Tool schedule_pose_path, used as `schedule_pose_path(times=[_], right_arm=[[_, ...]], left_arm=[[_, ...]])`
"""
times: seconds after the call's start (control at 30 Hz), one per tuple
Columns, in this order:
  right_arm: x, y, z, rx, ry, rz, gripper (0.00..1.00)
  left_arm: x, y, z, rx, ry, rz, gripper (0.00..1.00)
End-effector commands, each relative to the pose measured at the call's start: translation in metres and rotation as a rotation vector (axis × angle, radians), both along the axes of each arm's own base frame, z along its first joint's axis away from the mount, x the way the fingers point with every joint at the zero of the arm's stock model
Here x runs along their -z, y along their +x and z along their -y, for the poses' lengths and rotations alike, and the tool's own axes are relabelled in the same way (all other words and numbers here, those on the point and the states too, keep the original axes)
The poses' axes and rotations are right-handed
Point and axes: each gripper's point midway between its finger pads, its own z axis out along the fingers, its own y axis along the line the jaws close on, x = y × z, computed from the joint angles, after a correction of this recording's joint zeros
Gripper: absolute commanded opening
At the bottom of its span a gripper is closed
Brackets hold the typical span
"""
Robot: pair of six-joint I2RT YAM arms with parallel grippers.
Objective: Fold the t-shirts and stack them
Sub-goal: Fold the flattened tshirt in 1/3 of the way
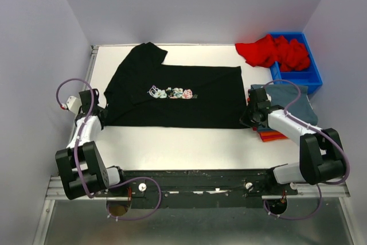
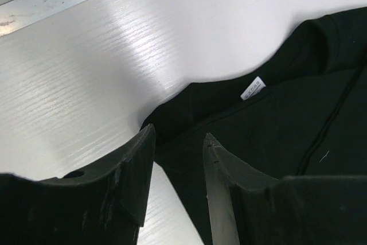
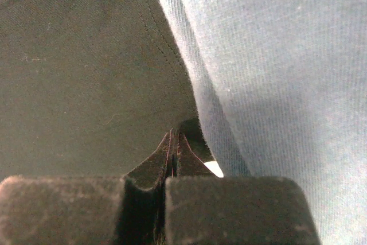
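Counter (image 1: 172, 142) is white and bare-topped, boxed in by plain pale walls (image 1: 195, 4) on three sides. I see the black tee (image 1: 189, 107) spread flat across the middle, print up, one sleeve reaching toward the far edge. At the far right corner a red tee (image 1: 269, 50) lies crumpled, half spilling out of a blue bin (image 1: 312, 76). Along the right edge a blue tee (image 1: 295, 98) sits on top of an orange tee (image 1: 272, 137).

My left arm lies low along the left edge, its left end effector (image 1: 98, 120) at the black tee's near left corner. From the wrist, the left end effector (image 2: 179, 133) is spread, with dark cloth lying between the fingers and a white label (image 2: 253, 88) just beyond.

My right arm angles in from the near right corner. The right end effector (image 1: 250, 120) is down at the black tee's near right corner, beside the blue tee. In its own view the right end effector (image 3: 172, 139) is pressed together, pinching the black tee's edge.
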Motion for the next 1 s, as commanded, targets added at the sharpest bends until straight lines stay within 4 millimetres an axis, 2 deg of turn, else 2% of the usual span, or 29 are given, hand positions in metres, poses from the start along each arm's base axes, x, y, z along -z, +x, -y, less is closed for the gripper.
schedule_pose_path(times=[0.0,0.2,0.5,0.53,0.6,0.67,0.7,0.73,0.97], right_arm=[[0.007,-0.002,-0.005,-0.024,0.017,-0.018,0.01],[0.008,-0.002,-0.007,-0.031,0.028,-0.025,0.01],[0.008,-0.001,-0.009,-0.041,0.032,-0.025,0.01],[0.009,-0.002,-0.009,-0.043,0.031,-0.029,0.01],[0.010,-0.002,-0.009,-0.044,0.031,-0.031,0.01],[0.010,-0.002,-0.009,-0.044,0.033,-0.035,0.01],[0.010,-0.002,-0.009,-0.045,0.033,-0.032,0.01],[0.011,-0.002,-0.009,-0.045,0.034,-0.035,0.01],[0.014,-0.004,-0.008,-0.041,0.027,-0.053,0.01]], left_arm=[[0.001,0.015,0.001,0.075,-0.009,-0.035,0.52],[0.012,0.011,0.004,0.115,-0.003,-0.095,0.54],[0.029,0.016,0.017,0.187,-0.001,-0.183,0.51],[0.032,0.015,0.017,0.193,-0.002,-0.199,0.49],[0.035,0.015,0.016,0.191,0.004,-0.219,0.36],[0.034,0.014,0.012,0.178,0.021,-0.227,0.17],[0.033,0.014,0.010,0.171,0.033,-0.228,0.04],[0.032,0.015,0.007,0.159,0.044,-0.229,0.00],[0.024,0.029,-0.007,0.134,0.094,-0.230,0.00]])
